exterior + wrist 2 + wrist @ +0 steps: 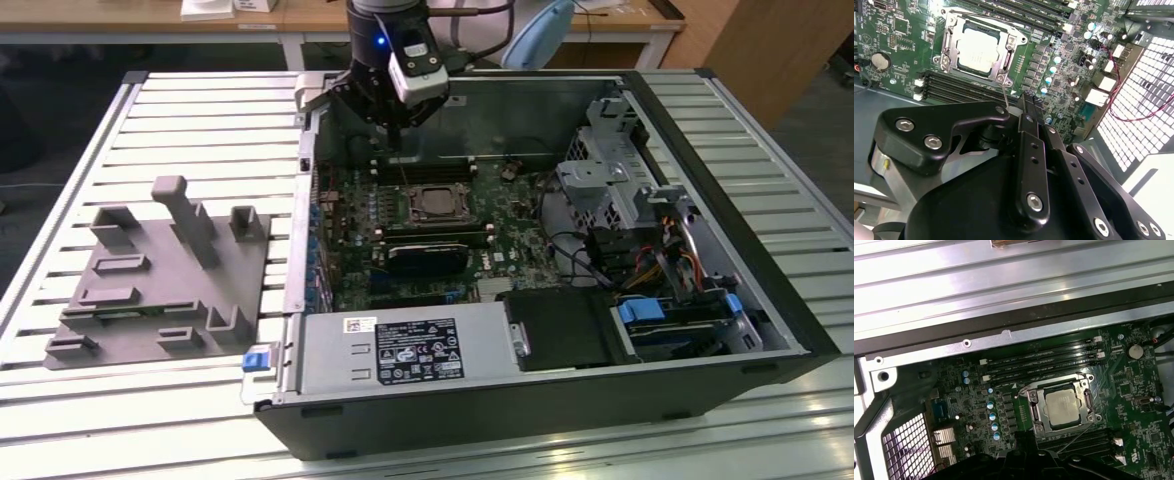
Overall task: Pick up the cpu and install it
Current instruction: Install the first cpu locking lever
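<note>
The cpu (434, 203), a square chip with a silver-grey top, lies in the metal-framed socket (412, 190) on the green motherboard inside the open computer case. It appears in both wrist views (979, 47) (1064, 407). A thin wire lever (1004, 95) runs from the socket's corner toward my gripper. My gripper (398, 135) hangs above the board just behind the socket, near the case's back wall. Its black fingers (1026, 107) are shut and hold nothing.
The case walls (310, 170) ring the board. A drive cage (607, 185) and cables stand at the exterior view's right, and a power supply (400, 350) at the front. A black block (427, 258) lies in front of the socket. A grey moulded fixture (160, 280) rests on the slatted table.
</note>
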You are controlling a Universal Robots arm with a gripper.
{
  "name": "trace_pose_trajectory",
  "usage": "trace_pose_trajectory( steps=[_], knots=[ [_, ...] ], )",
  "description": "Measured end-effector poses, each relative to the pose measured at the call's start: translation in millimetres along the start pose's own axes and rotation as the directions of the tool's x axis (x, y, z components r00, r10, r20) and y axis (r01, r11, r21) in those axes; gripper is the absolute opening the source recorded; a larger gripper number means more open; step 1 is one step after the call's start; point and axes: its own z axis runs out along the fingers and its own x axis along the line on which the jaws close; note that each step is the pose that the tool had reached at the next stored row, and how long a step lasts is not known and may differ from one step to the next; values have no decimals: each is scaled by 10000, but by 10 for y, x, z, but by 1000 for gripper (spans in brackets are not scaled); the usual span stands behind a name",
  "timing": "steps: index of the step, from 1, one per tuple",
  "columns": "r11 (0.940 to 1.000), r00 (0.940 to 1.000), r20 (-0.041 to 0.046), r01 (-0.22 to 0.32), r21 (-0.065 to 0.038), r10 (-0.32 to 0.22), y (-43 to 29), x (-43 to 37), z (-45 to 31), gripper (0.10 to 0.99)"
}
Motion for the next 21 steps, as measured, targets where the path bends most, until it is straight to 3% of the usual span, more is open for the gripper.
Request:
trace_pose_trajectory(
  steps=[21],
  knots=[
    [10000, 10000, -26, -1, 6, 1, -1, 3, 56, 106]
  ],
)
